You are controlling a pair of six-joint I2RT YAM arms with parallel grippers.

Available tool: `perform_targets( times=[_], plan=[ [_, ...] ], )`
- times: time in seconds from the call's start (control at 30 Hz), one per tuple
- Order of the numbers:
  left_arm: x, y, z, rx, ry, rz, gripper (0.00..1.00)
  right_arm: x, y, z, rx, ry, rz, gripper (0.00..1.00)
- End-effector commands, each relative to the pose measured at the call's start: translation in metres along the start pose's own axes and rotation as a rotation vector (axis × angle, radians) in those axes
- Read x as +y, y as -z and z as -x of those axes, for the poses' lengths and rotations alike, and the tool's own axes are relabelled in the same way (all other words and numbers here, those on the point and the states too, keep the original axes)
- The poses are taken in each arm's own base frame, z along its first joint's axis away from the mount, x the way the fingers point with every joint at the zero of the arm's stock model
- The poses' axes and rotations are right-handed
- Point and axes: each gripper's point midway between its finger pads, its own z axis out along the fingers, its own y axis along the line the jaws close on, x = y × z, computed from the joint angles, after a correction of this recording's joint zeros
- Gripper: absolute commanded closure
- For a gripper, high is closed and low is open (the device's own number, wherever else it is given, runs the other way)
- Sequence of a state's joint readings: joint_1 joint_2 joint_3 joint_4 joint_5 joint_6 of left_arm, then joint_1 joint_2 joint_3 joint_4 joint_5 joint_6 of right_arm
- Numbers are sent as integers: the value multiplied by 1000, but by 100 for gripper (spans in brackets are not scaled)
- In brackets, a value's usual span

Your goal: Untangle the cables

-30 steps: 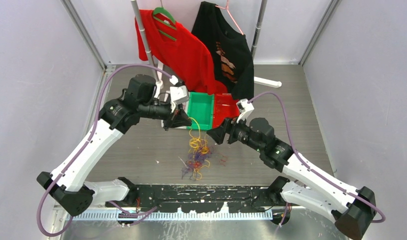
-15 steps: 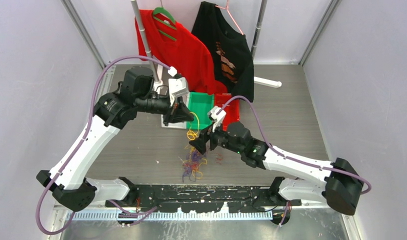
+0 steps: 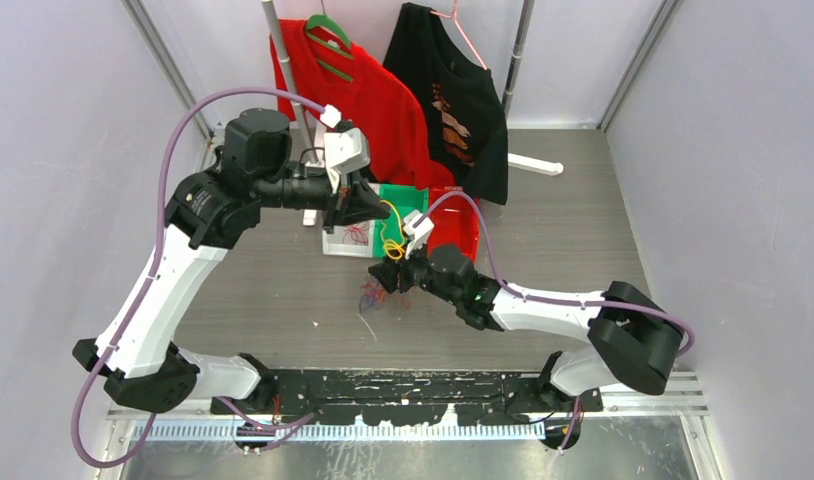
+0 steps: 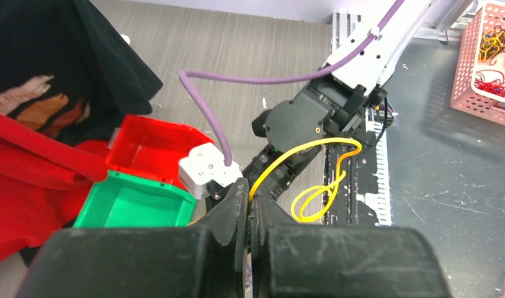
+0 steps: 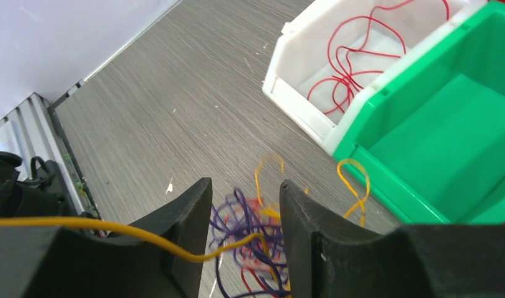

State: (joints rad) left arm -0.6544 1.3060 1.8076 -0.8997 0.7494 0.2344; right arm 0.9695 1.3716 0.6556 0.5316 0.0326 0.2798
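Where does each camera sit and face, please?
Top external: above, behind the robot, looking down on the table; left arm and right arm show.
Left wrist: on the left gripper, facing the right arm; its shut jaws pinch the yellow cable.
Right wrist: on the right gripper, looking down at the cables; its open jaws show.
Both wrist views show the green bin.

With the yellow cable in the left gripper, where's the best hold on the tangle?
Probably the tangle's purple core, from straight above: it hangs above the table between the right gripper's open fingers, so the yellow cable can pull free.
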Motion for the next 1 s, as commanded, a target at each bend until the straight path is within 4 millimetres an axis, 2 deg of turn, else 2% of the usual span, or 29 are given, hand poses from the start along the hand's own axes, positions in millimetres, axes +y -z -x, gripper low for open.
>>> perform_targets(
  times=[0.0, 0.23, 0.43, 0.57, 0.63, 0.67, 0.77, 0.87, 0.97],
  plan=[
    [-4, 15, 35, -78, -66, 33, 100, -8, -3, 7, -95, -45, -44, 51],
    [-8, 35, 68, -154, -149, 87, 100, -25, 0, -36, -27, -77, -101, 51],
    [-6, 55, 101, -234, -234, 167, 100, -34, 3, -60, 14, -93, -134, 45],
    [1, 73, 134, -326, -332, 260, 100, -35, 5, -72, 32, -102, -138, 44],
    [6, 82, 150, -369, -380, 315, 100, -37, 6, -76, 37, -110, -149, 44],
    [-3, 99, 163, -416, -422, 347, 100, -37, 7, -77, 37, -114, -148, 44],
    [-2, 117, 183, -480, -485, 425, 100, -36, 9, -80, 42, -121, -147, 44],
    [-1, 123, 185, -492, -500, 455, 100, -34, 14, -76, 36, -128, -142, 41],
    [0, 114, 164, -434, -468, 429, 100, -30, 21, -59, 20, -128, -137, 35]
  ],
)
